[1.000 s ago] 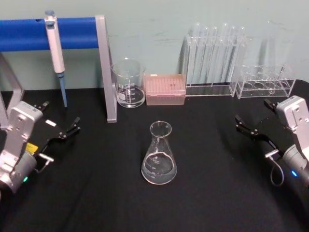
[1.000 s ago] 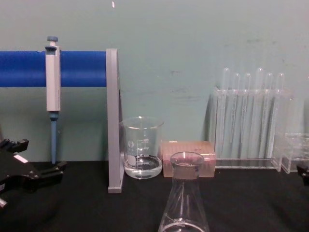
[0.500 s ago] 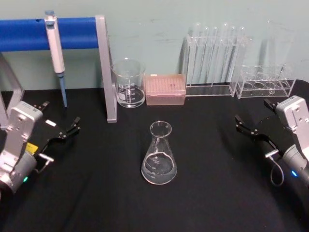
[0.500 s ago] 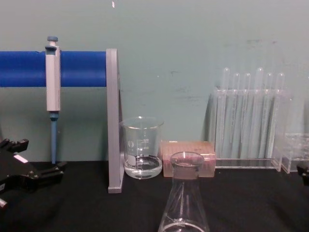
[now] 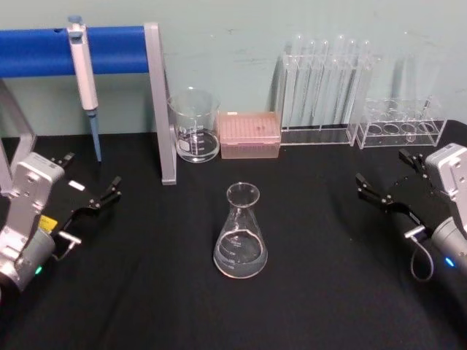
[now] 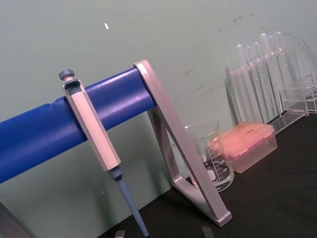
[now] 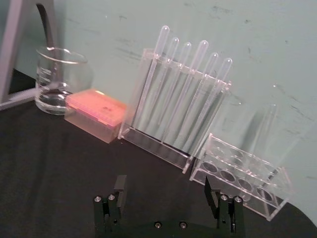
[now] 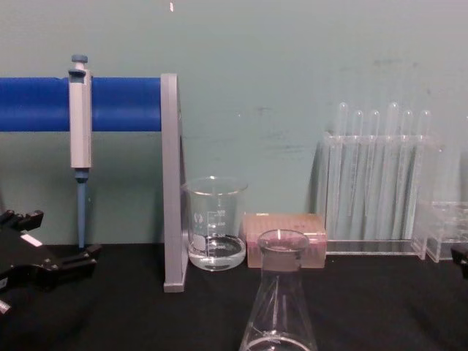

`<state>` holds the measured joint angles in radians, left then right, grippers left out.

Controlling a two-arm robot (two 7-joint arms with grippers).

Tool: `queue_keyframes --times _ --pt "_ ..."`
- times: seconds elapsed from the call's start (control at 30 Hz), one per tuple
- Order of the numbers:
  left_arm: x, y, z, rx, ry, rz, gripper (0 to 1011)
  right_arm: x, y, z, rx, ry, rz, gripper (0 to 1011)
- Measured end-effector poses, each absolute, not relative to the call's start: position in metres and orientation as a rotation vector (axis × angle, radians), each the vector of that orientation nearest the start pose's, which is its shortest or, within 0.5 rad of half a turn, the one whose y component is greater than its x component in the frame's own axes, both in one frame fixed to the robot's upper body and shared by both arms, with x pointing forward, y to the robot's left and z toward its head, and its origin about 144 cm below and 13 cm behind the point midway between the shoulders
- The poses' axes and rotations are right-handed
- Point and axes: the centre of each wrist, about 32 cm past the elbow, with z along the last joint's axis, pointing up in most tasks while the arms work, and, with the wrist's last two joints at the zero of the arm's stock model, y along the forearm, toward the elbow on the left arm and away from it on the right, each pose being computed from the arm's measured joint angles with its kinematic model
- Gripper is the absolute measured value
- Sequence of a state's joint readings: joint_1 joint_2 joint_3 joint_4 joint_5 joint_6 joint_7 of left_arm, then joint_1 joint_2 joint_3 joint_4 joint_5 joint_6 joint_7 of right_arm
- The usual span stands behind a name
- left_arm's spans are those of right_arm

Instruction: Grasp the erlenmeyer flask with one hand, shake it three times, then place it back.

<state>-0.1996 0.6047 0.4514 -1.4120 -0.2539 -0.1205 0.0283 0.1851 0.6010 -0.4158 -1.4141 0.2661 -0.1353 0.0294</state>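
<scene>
one clear conical glass erlenmeyer flask (image 5: 240,240) on matte black table (image 5: 146,292)

The table (image 5: 146,299) is plain black; the wall (image 8: 292,58) behind is pale green; the far-left bar (image 5: 117,49) is bright blue on a grey frame (image 5: 160,109); the pipette (image 5: 82,65) is whitish-grey with a blue tip; the beaker (image 5: 194,124) and the erlenmeyer flask (image 5: 240,244) are clear with white markings; the tip box (image 5: 249,135) is pink.
</scene>
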Motion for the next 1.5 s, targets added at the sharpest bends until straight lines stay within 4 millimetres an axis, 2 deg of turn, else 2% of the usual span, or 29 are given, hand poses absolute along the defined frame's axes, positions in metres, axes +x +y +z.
queue_keyframes --times 0.47,0.67,1.0,1.5 --pt "0.489 0.310 1.140 0.305 -0.285 1.248 1001 0.473 -0.339 1.151 -0.179 -0.189 -1.065 1002" --pt "0.489 0.310 1.140 0.304 -0.285 1.248 1001 0.468 -0.340 1.154 -0.162 -0.177 -0.981 1003" --pt "0.489 0.310 1.140 0.304 -0.285 1.248 1001 0.471 -0.329 1.157 -0.124 -0.165 -0.815 1003" --pt "0.489 0.310 1.140 0.304 -0.285 1.248 1001 0.493 -0.302 1.153 -0.077 -0.137 -0.593 1003"
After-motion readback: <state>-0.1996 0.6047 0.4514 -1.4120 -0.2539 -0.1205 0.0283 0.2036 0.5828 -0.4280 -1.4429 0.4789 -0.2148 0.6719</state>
